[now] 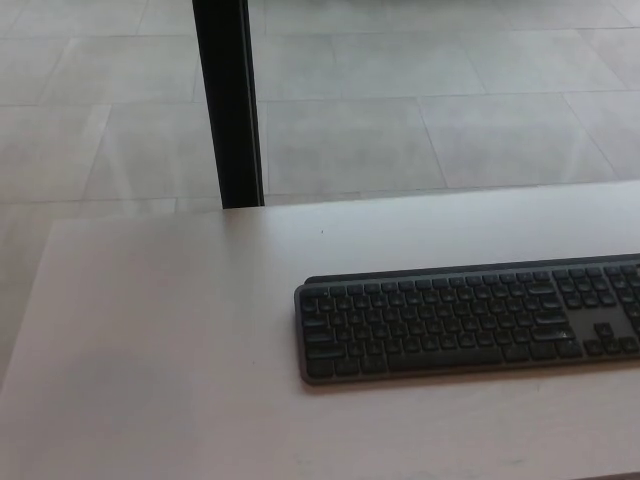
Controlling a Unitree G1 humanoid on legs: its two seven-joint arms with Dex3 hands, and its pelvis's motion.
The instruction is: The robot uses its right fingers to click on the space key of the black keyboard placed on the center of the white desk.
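Okay, flat black rectangular keyboard (470,320) with dark grey keys lies at about 4 o'clock in the head view, flat on the white desk top (170,350). Long edge runs nearly level, slightly tilted up toward 3 o'clock. Right end cut off by the picture edge; left end sits near centre. Long space key (447,361) is on the bottom key row, near the front edge, untouched. Keys too small to read. Neither robot hand shows, so finger state cannot be told. Desk fills the lower half, bare surface at 7 to 9 o'clock. Far edge runs across mid-picture. Beyond it, at 11 o'clock, a black upright post (229,100) stands on pale grey tiled floor (450,100), which spans 10 to 2 o'clock.
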